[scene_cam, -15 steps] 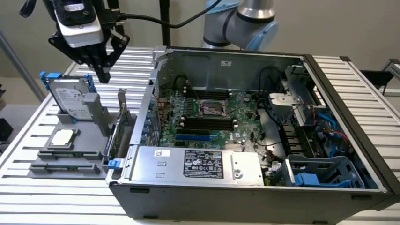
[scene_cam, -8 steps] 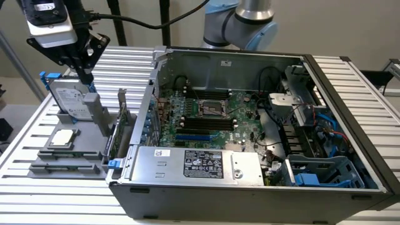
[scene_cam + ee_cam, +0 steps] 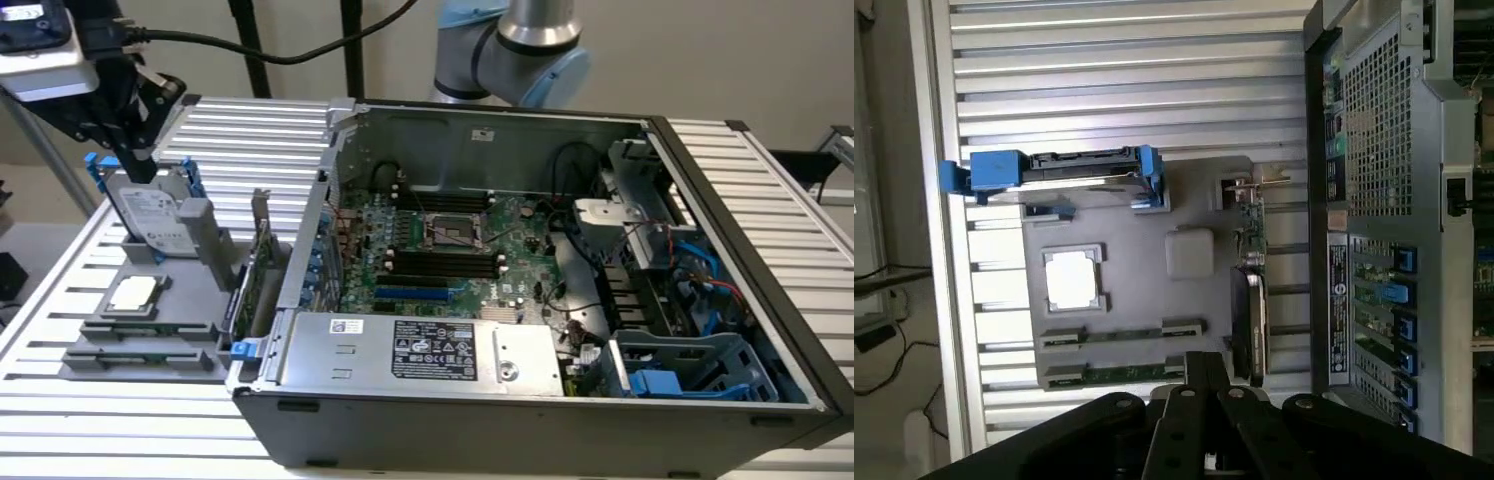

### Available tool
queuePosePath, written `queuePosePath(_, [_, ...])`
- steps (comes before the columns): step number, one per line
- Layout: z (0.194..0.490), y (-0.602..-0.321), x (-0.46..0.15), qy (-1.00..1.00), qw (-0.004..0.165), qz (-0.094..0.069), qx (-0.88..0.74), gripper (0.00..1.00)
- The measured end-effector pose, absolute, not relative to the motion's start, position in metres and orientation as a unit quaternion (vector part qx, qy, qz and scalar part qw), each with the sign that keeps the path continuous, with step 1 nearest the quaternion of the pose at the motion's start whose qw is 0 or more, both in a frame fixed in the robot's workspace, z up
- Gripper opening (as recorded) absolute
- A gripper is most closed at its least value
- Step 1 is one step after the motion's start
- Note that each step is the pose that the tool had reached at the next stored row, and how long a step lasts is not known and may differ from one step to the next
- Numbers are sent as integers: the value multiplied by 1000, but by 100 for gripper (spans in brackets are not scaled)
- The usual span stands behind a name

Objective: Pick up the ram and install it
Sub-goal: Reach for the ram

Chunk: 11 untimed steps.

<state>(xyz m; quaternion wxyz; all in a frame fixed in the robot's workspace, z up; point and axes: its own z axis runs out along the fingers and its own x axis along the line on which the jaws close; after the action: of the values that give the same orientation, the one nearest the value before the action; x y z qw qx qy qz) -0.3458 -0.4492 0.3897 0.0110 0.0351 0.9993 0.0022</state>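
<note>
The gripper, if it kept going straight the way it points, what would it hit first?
Probably the gripper would meet the end of the nearer ram stick on the gray tray, though depth is unclear.

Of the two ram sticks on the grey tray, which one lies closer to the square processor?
The inner ram stick, directly beside the processor. The outer ram stick lies parallel, one slot farther away, along the grey tray's edge.

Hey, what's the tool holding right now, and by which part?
Nothing. The tool is shut and empty above the gray tray; the ram lies in its slot there.
</note>
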Motion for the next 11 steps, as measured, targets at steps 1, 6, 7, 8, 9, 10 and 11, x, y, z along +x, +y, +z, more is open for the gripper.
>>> queuePosePath(1, [390,-450,-350,999,11,1,35,11])
queuePosePath(6, [389,-451,-373,999,11,-3,35,11])
queuePosePath(7, [389,-452,-378,999,11,-4,35,11])
queuePosePath(8, [389,-452,-382,999,11,-4,35,11])
queuePosePath(9, [389,-453,-385,999,11,-5,35,11])
queuePosePath(10, [389,-454,-388,999,11,-5,35,11])
queuePosePath(11, [389,-455,-389,999,11,-6,35,11])
